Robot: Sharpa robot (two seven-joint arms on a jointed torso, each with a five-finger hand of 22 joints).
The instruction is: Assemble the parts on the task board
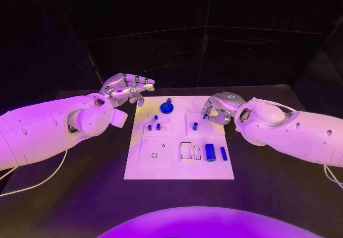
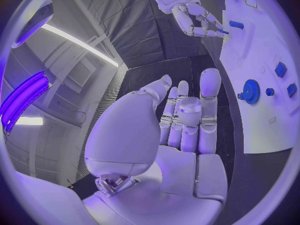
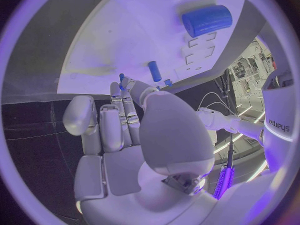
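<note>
The white task board (image 1: 179, 166) lies in the middle of the table. On it are a blue gear (image 1: 166, 106), several short blue pegs (image 1: 153, 126), one peg (image 1: 194, 126) on its own, a thick blue cylinder (image 1: 210, 151) and a thin blue bar (image 1: 223, 153). My right hand (image 1: 218, 108) is over the board's far right part and pinches a small blue pin (image 3: 121, 77) at its fingertips, close to the lone peg (image 3: 154, 71). My left hand (image 1: 129, 89) hovers beyond the board's far left corner, fingers (image 2: 187, 115) stretched out with nothing in them.
The board also has a small ring (image 1: 154, 155) and a rectangular slot (image 1: 186, 150) in its near half. Black table (image 1: 85, 183) surrounds the board. A white cable (image 1: 43, 178) trails on the table at the left.
</note>
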